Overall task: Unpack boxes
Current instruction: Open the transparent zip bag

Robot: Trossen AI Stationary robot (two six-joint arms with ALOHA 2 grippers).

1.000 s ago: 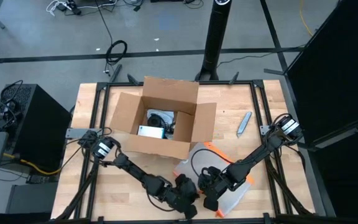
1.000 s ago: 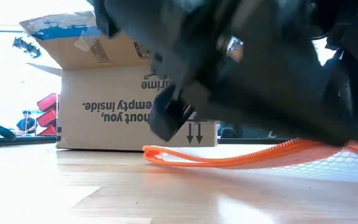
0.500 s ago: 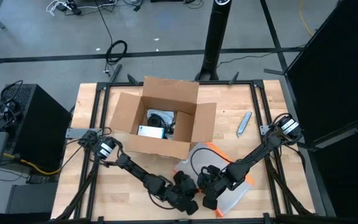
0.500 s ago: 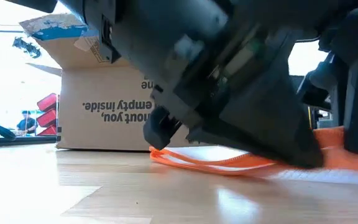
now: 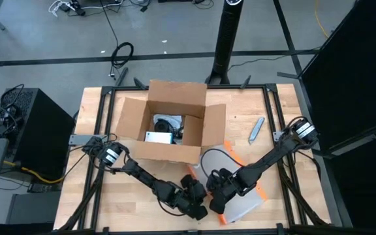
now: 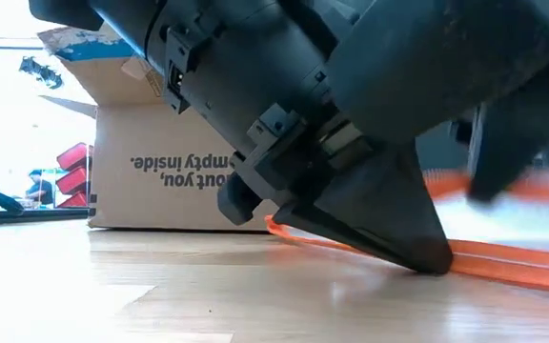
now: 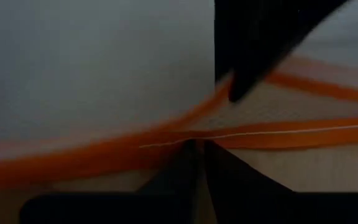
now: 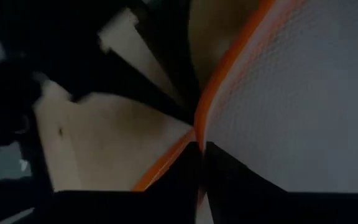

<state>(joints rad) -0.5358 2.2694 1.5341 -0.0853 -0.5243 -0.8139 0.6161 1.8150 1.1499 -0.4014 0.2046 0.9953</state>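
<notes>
The brown cardboard box (image 5: 175, 121) stands open at the table's far middle, its base on the wood, with dark and white items inside. A flat clear pouch (image 5: 245, 196) with an orange edge lies near the front, right of centre. My left gripper (image 5: 201, 197) and right gripper (image 5: 215, 200) meet at the pouch's left edge, and both are shut on it. In the low view the box (image 6: 179, 143) stands behind a dark gripper body, and the pouch's lower orange edge (image 6: 503, 257) lies along the table. My left gripper pinches the pouch's orange edge (image 7: 160, 148) between its two fingers, which lie across the edge and slant down from the table's left. The edge there is down on the wood. My right gripper pinches the pouch's upper orange edge (image 8: 209, 115) between its fingertips, slanting down from the right. The clear sheet (image 8: 303, 106) rises away from the hold.
A grey utility knife (image 5: 256, 130) lies on the table to the right of the box. A black case (image 5: 28, 130) stands off the table's left side. A dark pole (image 5: 230, 39) rises behind the far edge. Bare wood (image 5: 109, 202) lies at the front left.
The pouch's lower edge has come down onto the table in my left gripper: it slanted upward a second ago and now lies flat. Seen from above, the pouch looks narrower. My right gripper has risen a little, and both wrists have tipped.
</notes>
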